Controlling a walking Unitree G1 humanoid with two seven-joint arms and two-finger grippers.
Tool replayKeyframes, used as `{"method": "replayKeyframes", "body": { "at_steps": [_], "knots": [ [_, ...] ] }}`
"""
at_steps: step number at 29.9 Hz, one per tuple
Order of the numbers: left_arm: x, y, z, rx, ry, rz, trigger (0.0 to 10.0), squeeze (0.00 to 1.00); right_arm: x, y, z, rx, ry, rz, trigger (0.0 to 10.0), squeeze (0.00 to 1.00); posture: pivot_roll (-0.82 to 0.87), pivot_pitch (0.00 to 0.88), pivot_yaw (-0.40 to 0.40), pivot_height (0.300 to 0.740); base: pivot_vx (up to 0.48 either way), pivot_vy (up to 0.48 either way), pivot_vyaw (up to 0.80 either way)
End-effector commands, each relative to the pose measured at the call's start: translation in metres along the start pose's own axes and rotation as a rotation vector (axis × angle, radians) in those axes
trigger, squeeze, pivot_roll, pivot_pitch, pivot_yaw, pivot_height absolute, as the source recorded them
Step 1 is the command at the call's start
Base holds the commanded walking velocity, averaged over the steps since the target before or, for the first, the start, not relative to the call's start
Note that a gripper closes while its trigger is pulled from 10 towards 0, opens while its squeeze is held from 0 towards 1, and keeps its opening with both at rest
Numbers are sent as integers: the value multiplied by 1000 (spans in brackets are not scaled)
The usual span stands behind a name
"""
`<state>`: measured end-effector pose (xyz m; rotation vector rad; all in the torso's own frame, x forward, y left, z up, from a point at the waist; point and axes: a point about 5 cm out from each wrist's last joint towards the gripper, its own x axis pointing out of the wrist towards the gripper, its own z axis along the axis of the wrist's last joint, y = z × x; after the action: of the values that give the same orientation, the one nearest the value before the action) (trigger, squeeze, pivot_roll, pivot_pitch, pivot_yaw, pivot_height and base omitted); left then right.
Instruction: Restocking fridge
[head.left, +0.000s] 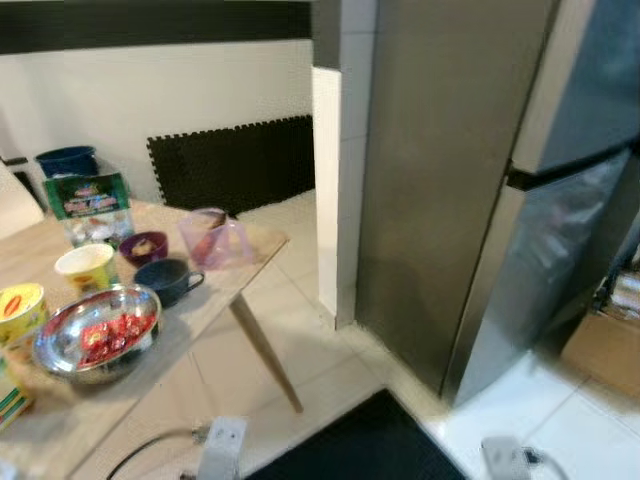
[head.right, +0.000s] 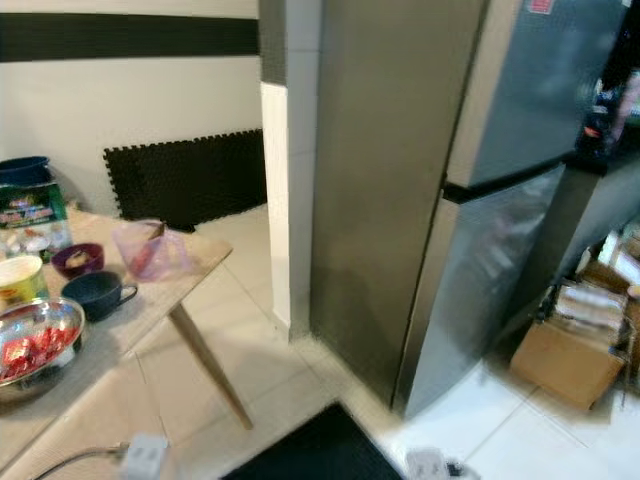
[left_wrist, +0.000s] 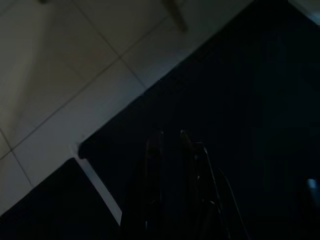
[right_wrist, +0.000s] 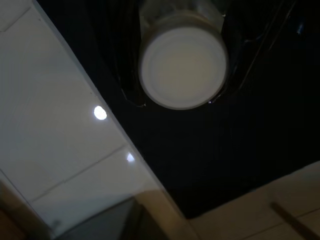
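Observation:
The tall grey fridge (head.left: 470, 190) stands straight ahead with both doors closed. In the right wrist view my right gripper (right_wrist: 182, 100) hangs low over a black floor mat (right_wrist: 240, 150), shut on a round container with a white lid (right_wrist: 183, 67) that sits between its two fingers. In the left wrist view my left gripper (left_wrist: 170, 142) hangs over the same mat (left_wrist: 240, 100) in deep shade, its fingers close together with nothing between them. The white ends of both arms, left (head.left: 222, 450) and right (head.left: 503, 460), show at the lower edge.
A wooden table (head.left: 235, 275) on my left carries a steel bowl of red packets (head.left: 98, 340), a dark mug (head.left: 168, 280), a pink plastic container (head.left: 212, 238), cups and a green bag (head.left: 88, 205). A white pillar (head.left: 335, 190) adjoins the fridge. A cardboard box (head.right: 565, 360) sits right.

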<state>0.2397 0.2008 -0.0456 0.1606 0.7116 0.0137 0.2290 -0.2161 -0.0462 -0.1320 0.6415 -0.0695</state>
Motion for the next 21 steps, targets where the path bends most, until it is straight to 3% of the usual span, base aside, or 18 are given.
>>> {"method": "replayKeyframes", "body": {
  "at_steps": [1,17,21],
  "knots": [
    [-1,0,-3,-11,7,7,10000,0,0,0,2,5,-12,-4,10000,0,-51,38,3,740,0,0,0],
    [-1,2,-2,-25,0,16,10000,0,0,0,1,5,-9,-3,10000,0,-48,41,-2,740,0,0,0],
    [-1,6,-4,3,23,25,10000,0,1,4,3,8,-13,12,10000,0,-40,43,-5,740,0,0,0]
  ]
}}
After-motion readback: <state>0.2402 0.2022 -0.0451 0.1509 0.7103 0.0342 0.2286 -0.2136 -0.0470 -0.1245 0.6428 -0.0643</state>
